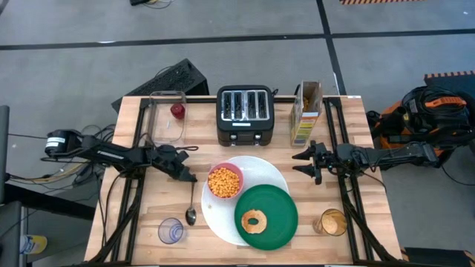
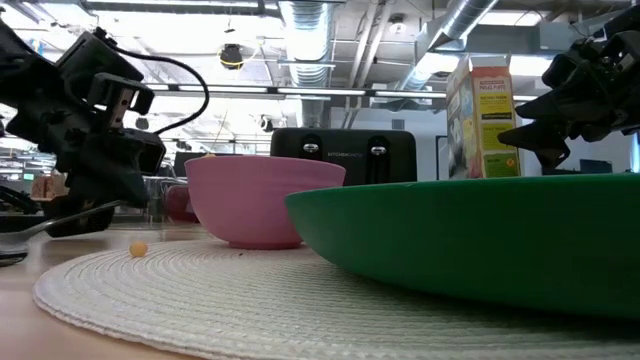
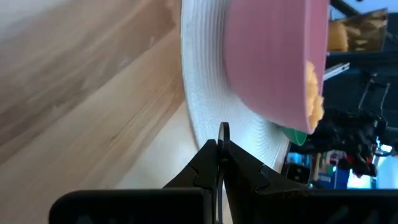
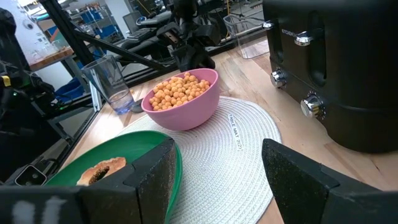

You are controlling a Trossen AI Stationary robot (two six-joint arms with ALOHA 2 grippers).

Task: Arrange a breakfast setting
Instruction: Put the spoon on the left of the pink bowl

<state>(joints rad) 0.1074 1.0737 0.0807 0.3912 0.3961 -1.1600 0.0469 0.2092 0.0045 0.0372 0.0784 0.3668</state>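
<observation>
A big white round place mat lies at the table's middle. On it stand a pink bowl [image 1: 225, 182] full of orange cereal [image 4: 180, 91] and a smaller green plate [image 1: 278, 208] with a ring bagel [image 1: 254, 220]. A small red fruit [image 1: 178, 110] sits in the clear container at the far left. A metal spoon [image 1: 192, 202] lies left of the white place mat. My left gripper [image 1: 187, 176] is shut on its handle. My right gripper [image 1: 303, 163] is open and empty, right of the white place mat. My left gripper pinches the spoon's handle at its far end [image 3: 222, 129] between its two shut fingers; the handle's tip sticks out just past the fingertips. The fingers come from the table's left, slanting down. The spoon's bowl end [image 1: 191, 216] points to the near edge, low at the table.
A black toaster [image 1: 245, 113] and a cereal box [image 1: 306, 111] stand at the far edge, and the clear container [image 1: 168, 117] at the far left. A blue-tinted glass [image 1: 171, 231] stands near the spoon's bowl. A glass with amber content [image 1: 333, 222] stands near right.
</observation>
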